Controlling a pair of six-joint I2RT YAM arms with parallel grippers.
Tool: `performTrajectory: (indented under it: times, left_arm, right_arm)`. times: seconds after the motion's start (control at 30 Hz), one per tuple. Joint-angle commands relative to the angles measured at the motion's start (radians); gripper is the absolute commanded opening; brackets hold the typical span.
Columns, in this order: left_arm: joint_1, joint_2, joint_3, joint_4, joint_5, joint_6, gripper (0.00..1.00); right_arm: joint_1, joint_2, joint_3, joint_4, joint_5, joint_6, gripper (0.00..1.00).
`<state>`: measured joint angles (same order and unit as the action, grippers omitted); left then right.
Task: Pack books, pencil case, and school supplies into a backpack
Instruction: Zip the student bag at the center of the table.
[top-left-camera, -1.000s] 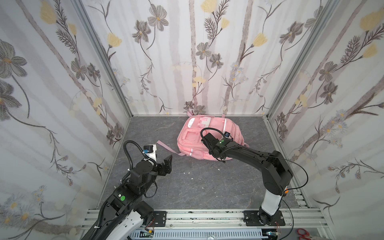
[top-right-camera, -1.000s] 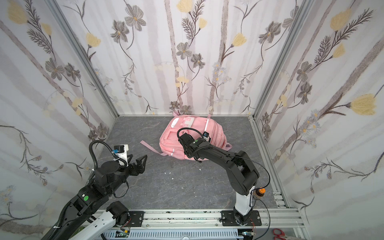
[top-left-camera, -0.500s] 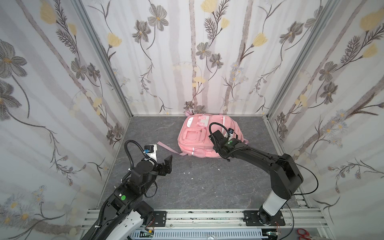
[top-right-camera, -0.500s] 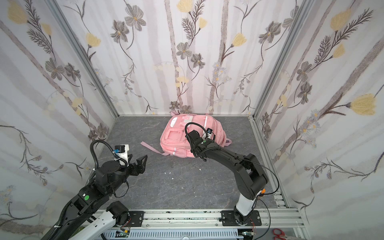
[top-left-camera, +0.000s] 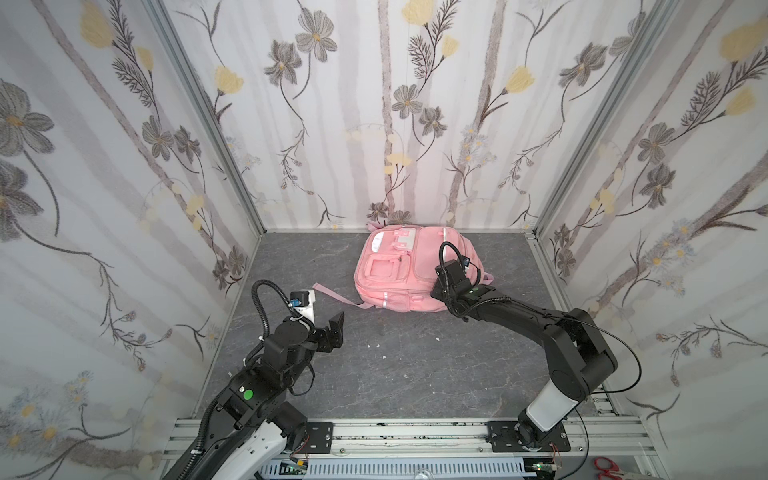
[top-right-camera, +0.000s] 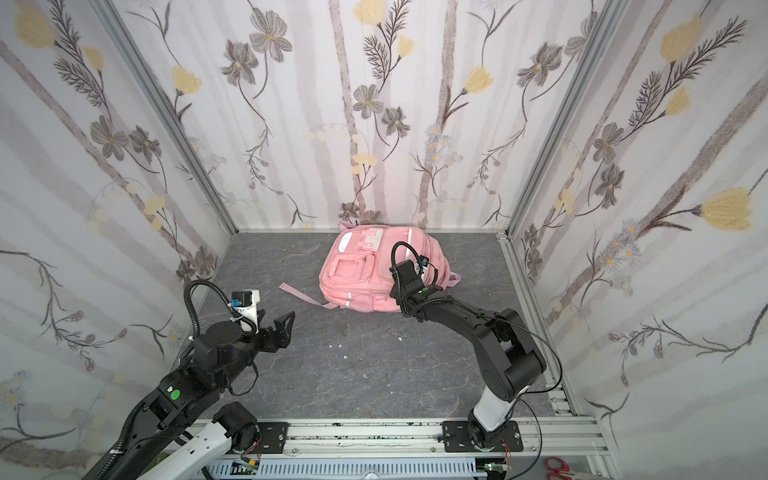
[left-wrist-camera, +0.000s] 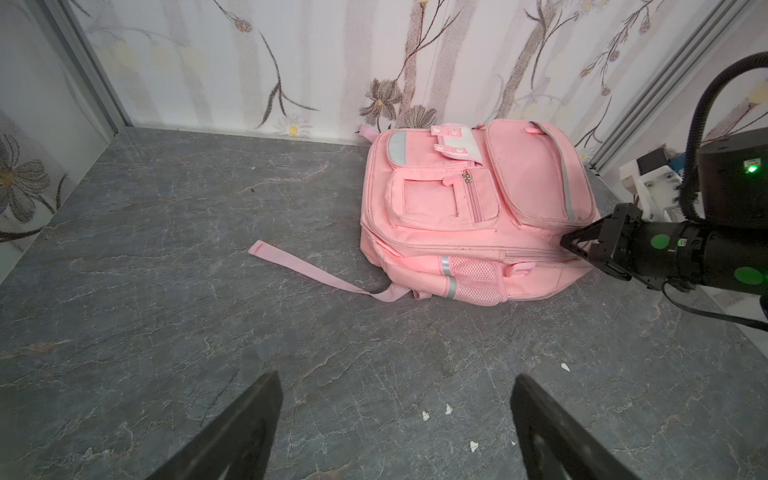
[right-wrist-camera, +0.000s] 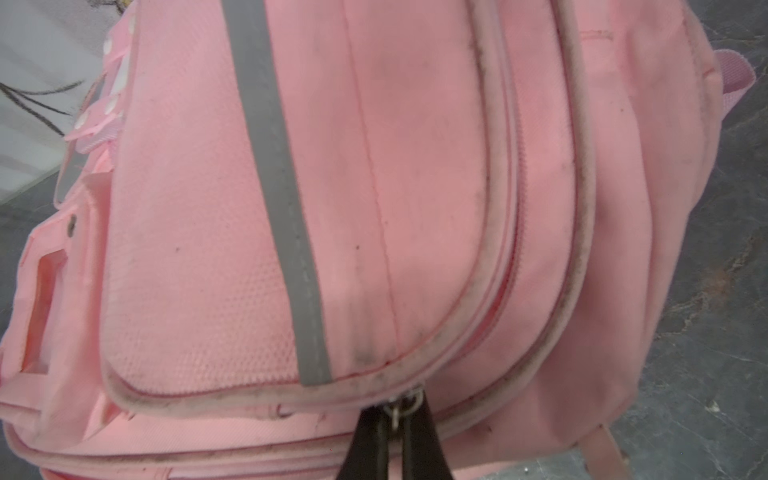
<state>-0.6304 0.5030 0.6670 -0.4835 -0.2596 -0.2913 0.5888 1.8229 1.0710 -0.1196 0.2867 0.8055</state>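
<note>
The pink backpack (top-left-camera: 399, 274) (top-right-camera: 361, 274) lies flat against the back wall, pockets up, and also shows in the left wrist view (left-wrist-camera: 478, 216). My right gripper (top-left-camera: 435, 292) (top-right-camera: 393, 293) (right-wrist-camera: 395, 411) is at its near right corner, shut on a metal zipper pull (right-wrist-camera: 401, 405) of the backpack (right-wrist-camera: 374, 208). My left gripper (top-left-camera: 326, 321) (top-right-camera: 274, 323) (left-wrist-camera: 395, 376) hangs open over bare table at the front left, holding nothing. The books, pencil case and school supplies are out of view.
A loose pink strap (top-left-camera: 332, 296) (left-wrist-camera: 311, 270) trails from the backpack toward my left arm. Small white scraps (top-left-camera: 376, 345) dot the grey tabletop (top-left-camera: 415, 374). Flowered walls close in the left, back and right sides.
My right gripper moved a little toward the back wall and closed on the zipper pull. The left arm has stayed still and open.
</note>
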Motion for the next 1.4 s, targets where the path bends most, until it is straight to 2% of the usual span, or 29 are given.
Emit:
performTrajectory:
  times: [0.0, 0.1, 0.23, 0.33, 0.5, 0.67, 0.77, 0.9, 1.07, 1.13, 1.23, 1.3, 1.37]
  left_arm:
    - [0.000, 0.005, -0.003, 0.029, 0.019, 0.052, 0.88]
    - [0.000, 0.043, 0.008, 0.096, 0.063, 0.143, 0.86]
    - [0.000, 0.155, 0.036, 0.245, 0.181, 0.282, 0.83]
    - [0.000, 0.309, 0.098, 0.316, 0.281, 0.386, 0.82]
    - [0.001, 0.622, 0.326, 0.287, 0.415, 0.555, 0.80]
    - [0.001, 0.843, 0.482, 0.322, 0.567, 0.690, 0.79]
    - [0.001, 0.947, 0.552, 0.304, 0.656, 0.782, 0.76]
    - [0.000, 1.048, 0.640, 0.263, 0.726, 0.809, 0.74]
    - [0.001, 1.142, 0.713, 0.258, 0.697, 0.828, 0.73]
    - [-0.002, 1.180, 0.774, 0.163, 0.718, 0.881, 0.66]
    - [-0.001, 1.227, 0.865, 0.021, 0.712, 0.936, 0.49]
    - [-0.001, 1.240, 0.862, -0.006, 0.694, 0.970, 0.30]
    - [-0.001, 1.239, 0.848, 0.000, 0.688, 0.984, 0.27]
  right_arm:
    - [0.003, -0.056, -0.029, 0.087, -0.065, -0.054, 0.00]
    - [0.004, -0.132, -0.038, 0.066, -0.155, -0.119, 0.00]
    - [0.008, -0.211, -0.006, -0.029, -0.218, -0.197, 0.00]
    - [0.008, -0.262, 0.032, -0.102, -0.210, -0.309, 0.00]
    - [0.008, -0.249, 0.155, -0.266, -0.182, -0.548, 0.00]
    - [0.009, -0.249, 0.174, -0.249, -0.323, -0.702, 0.00]
    - [0.006, -0.245, 0.185, -0.219, -0.386, -0.720, 0.00]
    - [0.006, -0.237, 0.185, -0.168, -0.518, -0.688, 0.00]
    - [0.007, -0.238, 0.154, -0.127, -0.688, -0.636, 0.00]
    - [0.005, -0.246, 0.124, -0.102, -0.707, -0.625, 0.00]
    - [0.006, -0.252, 0.114, -0.103, -0.734, -0.624, 0.00]
    - [0.006, -0.257, 0.105, -0.105, -0.726, -0.631, 0.00]
    - [0.003, -0.262, 0.098, -0.112, -0.719, -0.633, 0.00]
